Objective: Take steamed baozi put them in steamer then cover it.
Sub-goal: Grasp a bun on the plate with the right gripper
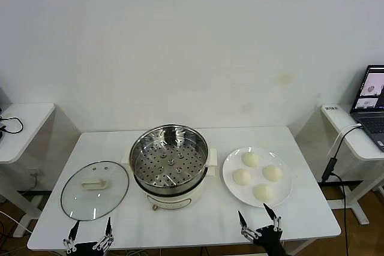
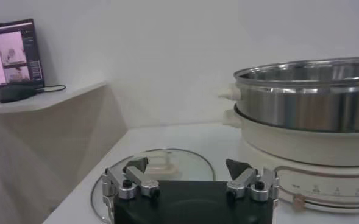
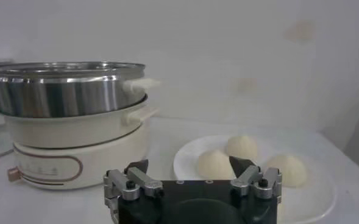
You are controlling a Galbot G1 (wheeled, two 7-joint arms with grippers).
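The steamer [image 1: 170,159], a shiny steel pot with a perforated tray on a cream-white base, stands open at the table's middle; it also shows in the left wrist view [image 2: 307,115] and the right wrist view [image 3: 69,115]. Several steamed baozi [image 1: 251,159] lie on a white plate [image 1: 230,187] to its right; three show in the right wrist view [image 3: 214,163]. The cover [image 1: 95,189], a glass lid with a cream handle, lies flat left of the steamer [image 2: 161,165]. My left gripper [image 1: 91,228] is open at the front edge before the cover. My right gripper [image 1: 258,215] is open before the plate.
Small white side tables stand at the left [image 1: 18,125] and the right [image 1: 354,133], the right one with an open laptop [image 1: 371,101]. A cable [image 1: 335,160] hangs beside the right table. Bare tabletop [image 1: 204,223] lies in front of the steamer.
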